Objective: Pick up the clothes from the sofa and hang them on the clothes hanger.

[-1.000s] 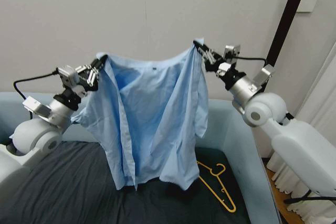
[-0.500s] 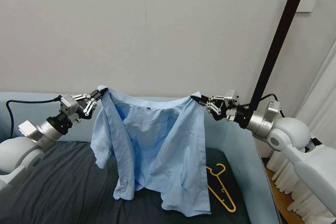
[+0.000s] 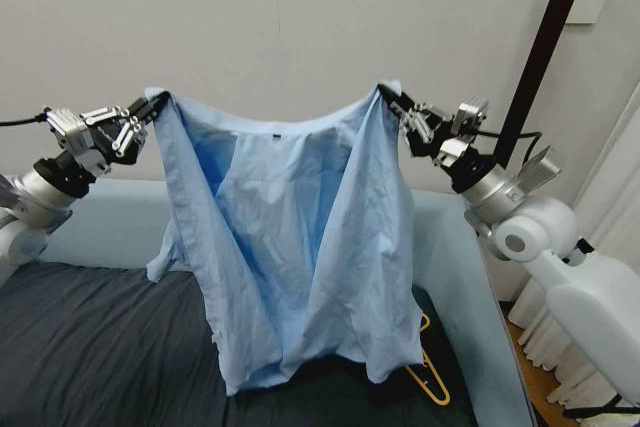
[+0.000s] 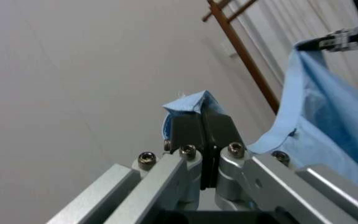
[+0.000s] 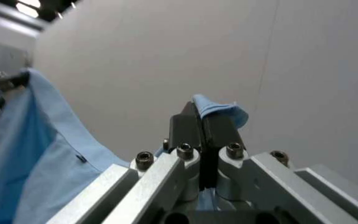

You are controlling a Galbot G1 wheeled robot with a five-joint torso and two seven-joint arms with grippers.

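Two-armed hold, spread wide and high in front of the pale wall (image 3: 300,17). At far left, reaches up from the left edge of the head view with the left arm, wrist angled upward. Pinches one shoulder of the wrinkled light-blue button-front shirt (image 3: 290,237) firmly in the left gripper (image 3: 152,105). In the left wrist view, black fingertips (image 4: 219,133) pressed together on a peak of blue cloth.

Between the arms, hangs the shirt open-fronted, taut along the collar line, hem low over the dark-grey seat of the pale-blue sofa (image 3: 100,237). Contact with the seat impossible to tell. Under the hem's right corner, a yellow clothes hanger (image 3: 432,379) lying on the seat, partly covered.

At right, bends the right arm up from its white shoulder, forearm slanting up and inward. Clamps the other shoulder in the right gripper (image 3: 390,99), closed tight on a blue fold. Farther right, a slanted dark-brown pole (image 3: 545,42).
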